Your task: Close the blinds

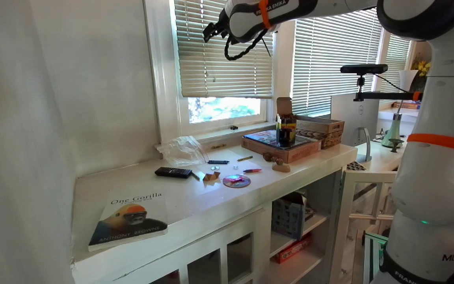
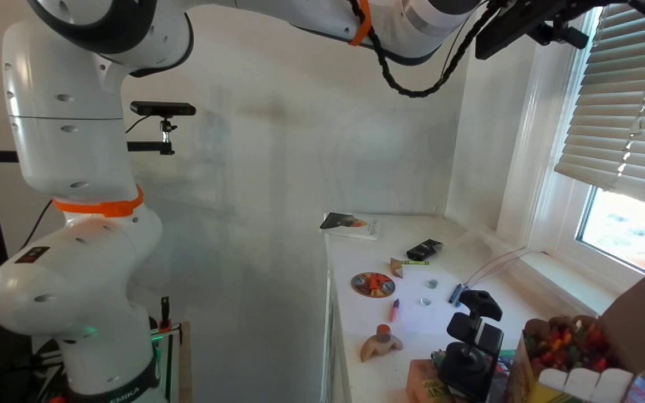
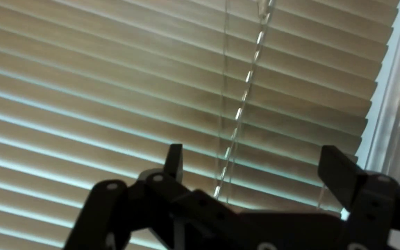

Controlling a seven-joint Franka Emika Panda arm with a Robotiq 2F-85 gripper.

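Hovers before the blind (image 1: 227, 75) with gripper (image 3: 252, 159) spread wide and free (cord (image 3: 234, 133) visible through the gap). Shows glass (image 1: 225, 109) below the blind.

White arm (image 1: 447, 98), black-trimmed; behind the black jaws, a ropy black cable (image 2: 415, 93) and an orange band (image 2: 363, 23).

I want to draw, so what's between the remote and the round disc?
A green crayon and a small brown piece lie there, in both exterior views.
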